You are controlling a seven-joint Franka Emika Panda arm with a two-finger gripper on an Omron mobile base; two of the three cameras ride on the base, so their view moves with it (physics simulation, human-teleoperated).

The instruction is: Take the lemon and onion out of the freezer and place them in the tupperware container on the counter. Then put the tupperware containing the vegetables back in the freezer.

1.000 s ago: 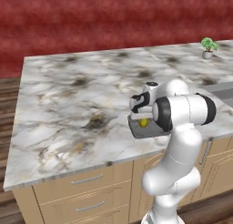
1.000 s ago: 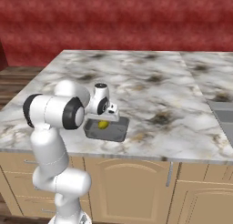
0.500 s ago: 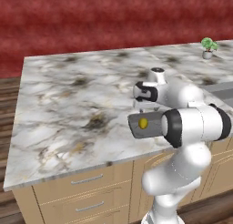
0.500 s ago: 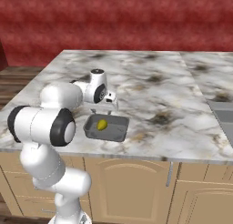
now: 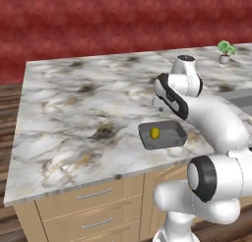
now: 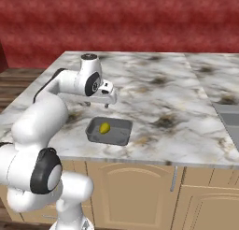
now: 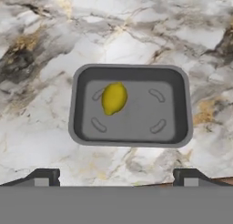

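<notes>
Small yellow oval lemon (image 7: 113, 98) lies loose inside shallow dark grey rectangular tupperware container (image 7: 130, 139) on veined marble tabletop (image 5: 74, 113). Gripper (image 6: 107, 97) above tray, jaws wide apart, empty: lemon delivered, onion remaining.

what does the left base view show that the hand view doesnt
Left base view, not the hand view: the white arm bending over the counter, a small potted plant at the far right of the slab, the wooden drawers under it and the red wall behind.

Hand view, not the left base view: the container's four raised marks on its floor, and the gripper, its two tips set wide apart.

Both: the lemon lying in the tupperware container on the marble counter.
</notes>
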